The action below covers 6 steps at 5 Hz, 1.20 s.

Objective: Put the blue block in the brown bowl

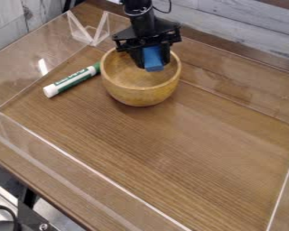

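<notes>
The brown bowl (141, 83) stands on the wooden table at the upper middle of the camera view. My gripper (150, 56) hangs over its far rim, pointing steeply down, its black fingers shut on the blue block (151, 55). The block is held upright just above the bowl's inside, near the back wall, not resting on the bottom.
A white-and-green marker pen (71, 82) lies to the left of the bowl. Clear plastic walls (26, 135) border the table on the left and front, and a clear stand (87, 30) sits behind the bowl at the back left.
</notes>
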### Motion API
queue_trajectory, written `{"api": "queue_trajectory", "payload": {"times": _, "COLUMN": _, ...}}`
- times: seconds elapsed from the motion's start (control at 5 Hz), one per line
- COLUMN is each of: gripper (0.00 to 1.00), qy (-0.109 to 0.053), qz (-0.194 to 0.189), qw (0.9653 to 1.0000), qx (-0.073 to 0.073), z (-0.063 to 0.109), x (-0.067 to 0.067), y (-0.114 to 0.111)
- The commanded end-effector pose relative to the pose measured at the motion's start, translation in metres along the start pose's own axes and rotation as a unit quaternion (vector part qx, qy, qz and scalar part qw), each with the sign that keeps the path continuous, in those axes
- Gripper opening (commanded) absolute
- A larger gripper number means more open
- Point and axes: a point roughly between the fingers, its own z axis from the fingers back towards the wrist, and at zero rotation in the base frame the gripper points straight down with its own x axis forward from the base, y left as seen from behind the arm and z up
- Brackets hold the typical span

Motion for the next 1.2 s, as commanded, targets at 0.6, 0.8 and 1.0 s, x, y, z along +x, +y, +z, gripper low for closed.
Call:
{"api": "queue_trajectory", "payload": {"times": 0.6, "gripper": 0.0, "qy": -0.028, "qz": -0.02, "qw": 0.9993, "qx": -0.01, "z": 0.0068, "x": 0.0043, "y": -0.0078}}
{"api": "queue_trajectory", "payload": {"times": 0.8, "gripper": 1.0, "qy": -0.027, "qz": -0.021, "qw": 0.9993, "qx": -0.013, "z": 0.006, "x": 0.0056, "y": -0.0099}}
{"api": "queue_trajectory", "payload": {"times": 1.0, "gripper": 1.0, "qy": -0.027, "qz": -0.022, "qw": 0.9993, "qx": -0.016, "z": 0.006, "x": 0.0072, "y": -0.0118}}
